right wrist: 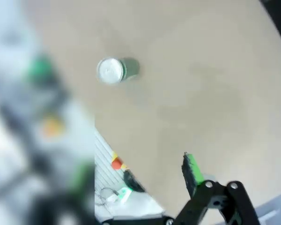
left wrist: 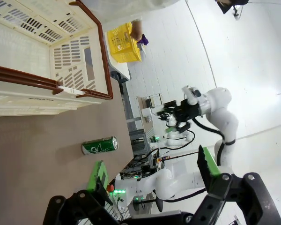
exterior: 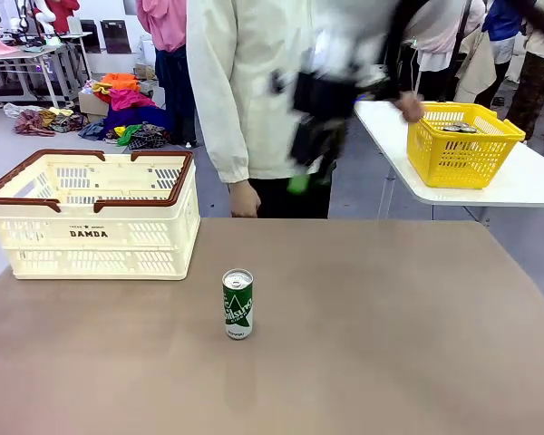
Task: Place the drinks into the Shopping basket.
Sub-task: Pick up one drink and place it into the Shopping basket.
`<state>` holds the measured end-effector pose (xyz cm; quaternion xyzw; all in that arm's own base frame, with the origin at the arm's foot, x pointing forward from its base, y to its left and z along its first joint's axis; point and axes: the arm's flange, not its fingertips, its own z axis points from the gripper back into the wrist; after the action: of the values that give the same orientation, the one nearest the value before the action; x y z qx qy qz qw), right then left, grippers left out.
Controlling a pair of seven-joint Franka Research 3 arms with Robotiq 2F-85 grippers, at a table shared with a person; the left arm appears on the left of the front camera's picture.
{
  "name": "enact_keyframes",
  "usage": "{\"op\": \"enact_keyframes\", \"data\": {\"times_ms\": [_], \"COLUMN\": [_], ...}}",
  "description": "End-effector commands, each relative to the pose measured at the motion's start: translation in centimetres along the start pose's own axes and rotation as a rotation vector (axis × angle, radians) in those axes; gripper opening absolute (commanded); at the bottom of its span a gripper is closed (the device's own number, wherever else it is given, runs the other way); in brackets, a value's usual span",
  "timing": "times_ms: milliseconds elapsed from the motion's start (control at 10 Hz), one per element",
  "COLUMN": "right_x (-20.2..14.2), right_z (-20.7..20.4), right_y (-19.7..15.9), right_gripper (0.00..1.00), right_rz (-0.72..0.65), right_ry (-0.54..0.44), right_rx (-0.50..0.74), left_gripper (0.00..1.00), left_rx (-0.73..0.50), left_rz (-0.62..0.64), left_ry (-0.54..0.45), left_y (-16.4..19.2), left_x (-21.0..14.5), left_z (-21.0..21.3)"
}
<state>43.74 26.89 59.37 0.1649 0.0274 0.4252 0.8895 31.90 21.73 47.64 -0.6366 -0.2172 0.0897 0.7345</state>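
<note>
Plainly spread wide and empty: left claw (left wrist: 150, 159), right claw (right wrist: 136, 165); green can (exterior: 238, 304) upright mid-frame on surface (exterior: 390, 344).

Green can (exterior: 238, 304) with white lettering and silver top; cream latticed basket (exterior: 100, 249), brown rim.

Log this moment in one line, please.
green metal can: upright, outside cream latticed plastic basket | left tool: open | right tool: open
</note>
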Motion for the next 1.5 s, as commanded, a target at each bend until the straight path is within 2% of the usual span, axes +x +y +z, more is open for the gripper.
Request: {"op": "enact_keyframes", "data": {"times_ms": [0,100,300,500,600,700,900,1000,1100,1400], "right_x": [-9.1,-15.9,-29.0,-42.3,-46.7,-49.7,-51.3,-49.2,-54.2,-54.2], "right_z": [4.3,6.5,7.9,6.2,4.1,1.6,-2.0,-3.7,-2.6,-2.6], "right_y": [-8.2,-12.5,-20.5,-27.2,-29.3,-30.9,-32.2,-32.1,-31.7,-31.7], "right_gripper": [1.0,1.0,1.0,1.0,1.0,1.0,1.0,1.0,1.0,1.0], "right_rz": [-0.248,-0.371,-0.612,-0.681,-0.667,-0.742,-0.813,-0.884,-0.831,-0.831], "right_ry": [-0.166,-0.313,-0.574,-0.805,-0.899,-0.956,-1.028,-1.015,-0.958,-0.958], "right_rx": [0.207,0.33,0.547,0.859,0.997,1.053,1.08,0.986,1.044,1.044], "left_gripper": [1.0,1.0,1.0,1.0,1.0,1.0,1.0,1.0,1.0,1.0], "left_rx": [-0.017,-0.017,-0.017,-0.017,-0.017,-0.017,-0.017,-0.017,-0.017,-0.017], "left_rz": [0.012,0.012,0.012,0.012,0.012,0.012,0.012,0.012,0.012,0.012], "left_ry": [-0.001,-0.001,-0.001,-0.001,-0.001,-0.001,-0.001,-0.001,-0.001,-0.001], "left_y": [-0.5,-0.5,-0.5,-0.5,-0.5,-0.5,-0.5,-0.5,-0.5,-0.5], "left_x": [0.0,0.0,0.0,0.0,0.0,0.0,0.0,0.0,0.0,0.0], "left_z": [0.1,0.1,0.1,0.1,0.1,0.1,0.1,0.1,0.1,0.1]}}
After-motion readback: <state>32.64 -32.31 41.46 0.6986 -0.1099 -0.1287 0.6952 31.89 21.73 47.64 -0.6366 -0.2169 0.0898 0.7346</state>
